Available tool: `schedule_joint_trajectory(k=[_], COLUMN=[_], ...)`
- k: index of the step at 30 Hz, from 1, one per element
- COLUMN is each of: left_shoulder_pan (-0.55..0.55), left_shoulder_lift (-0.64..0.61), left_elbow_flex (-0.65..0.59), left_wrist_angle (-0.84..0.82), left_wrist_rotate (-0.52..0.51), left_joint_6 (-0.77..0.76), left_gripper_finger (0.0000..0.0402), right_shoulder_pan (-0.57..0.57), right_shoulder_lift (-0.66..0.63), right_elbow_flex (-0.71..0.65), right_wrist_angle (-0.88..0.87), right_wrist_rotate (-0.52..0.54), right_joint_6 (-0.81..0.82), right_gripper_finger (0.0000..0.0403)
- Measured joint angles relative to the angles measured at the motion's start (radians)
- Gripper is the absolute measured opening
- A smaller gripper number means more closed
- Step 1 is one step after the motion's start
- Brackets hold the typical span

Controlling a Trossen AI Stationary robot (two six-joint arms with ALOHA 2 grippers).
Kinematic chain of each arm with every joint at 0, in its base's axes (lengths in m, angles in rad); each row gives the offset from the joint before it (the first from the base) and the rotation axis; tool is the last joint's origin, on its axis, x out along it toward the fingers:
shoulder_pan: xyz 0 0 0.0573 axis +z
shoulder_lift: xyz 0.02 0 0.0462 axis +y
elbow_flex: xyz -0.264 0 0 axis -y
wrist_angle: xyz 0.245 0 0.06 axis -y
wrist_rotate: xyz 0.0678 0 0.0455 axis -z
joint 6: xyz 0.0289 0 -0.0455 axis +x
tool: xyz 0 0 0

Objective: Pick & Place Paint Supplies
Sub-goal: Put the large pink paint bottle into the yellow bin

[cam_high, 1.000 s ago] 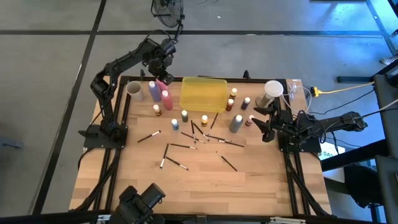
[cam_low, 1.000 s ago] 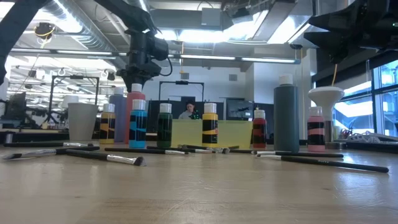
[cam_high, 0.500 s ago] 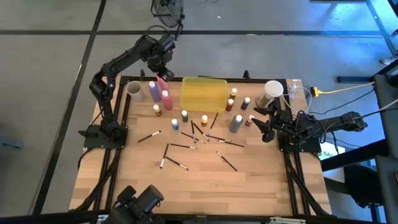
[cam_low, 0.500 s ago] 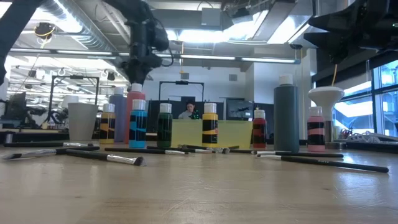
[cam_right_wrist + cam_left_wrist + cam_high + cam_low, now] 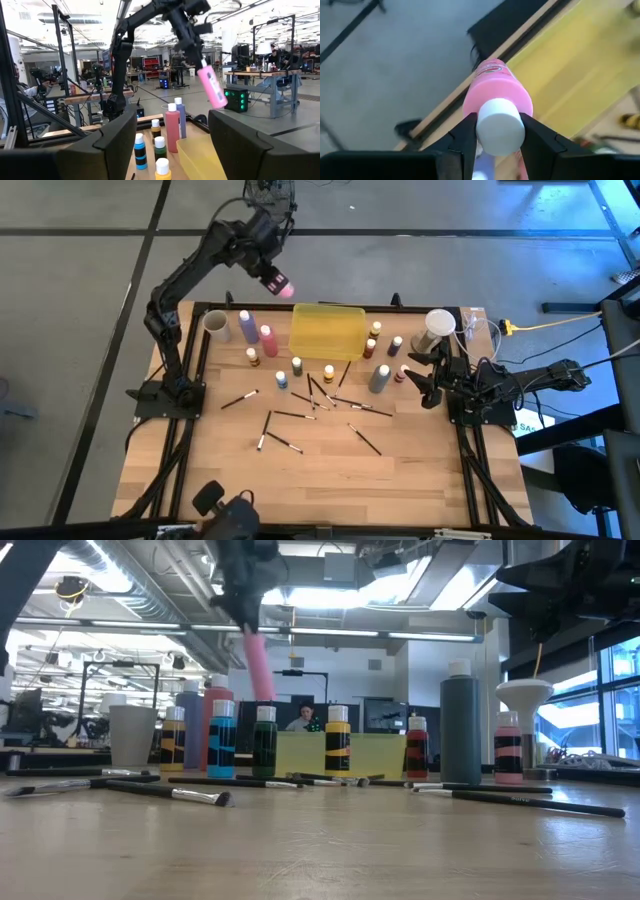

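Left gripper (image 5: pixel 497 145) raised high above the table's far edge, fingers (image 5: pixel 462 137) clamped on the white cap end of the pink squeeze bottle (image 5: pixel 282 285). Bottle hangs tilted in the air, base pointing away from the wrist, just off the far-left corner of the translucent yellow tray (image 5: pixel 326 330), touching nothing else; low view shows it well above the standing bottles. Right gripper (image 5: pixel 428 376) waits at the right side of the table, raised, jaws partly open, nothing between them. Tall bottles counted: three still standing — one purple (image 5: pixel 247 326), one red-pink (image 5: pixel 268 340) beside it, one grey (image 5: pixel 379 378) near the right gripper — plus the pink one aloft. Small white-capped paint bottles (image 5: pixel 297 366): about nine can be made out from above, some left of and in front of the tray, the rest in a cluster right of it; exact count uncertain. Thin dark brushes (image 5: pixel 293 415): roughly ten, lying flat and scattered over the table's middle, several crossing one another, so the tally is approximate. Pale cups: two, one (image 5: pixel 215 323) at the far left corner, one (image 5: pixel 439 324) at the far right. Tray: one, appears to hold nothing.
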Motion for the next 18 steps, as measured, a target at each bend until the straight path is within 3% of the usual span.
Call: schedule_joint_trajectory(k=[7, 18], left_shoulder_pan=[-0.032, -0.039], left_shoulder_lift=[0.018, 0.174], left_elbow_flex=[0.066, 0.086], left_wrist_angle=[0.013, 0.006], left_wrist_rotate=[0.076, 0.141], left_joint_6=[-0.024, -0.022], left_gripper_finger=[0.0117, 0.0117], right_shoulder_pan=[0.0, 0.0], right_shoulder_lift=[0.0, 0.0], right_elbow_flex=[0.0, 0.0], right_wrist_angle=[0.0, 0.0], right_wrist_rotate=[0.0, 0.0], right_joint_6=[0.0, 0.0], right_gripper_finger=[0.0236, 0.0234])
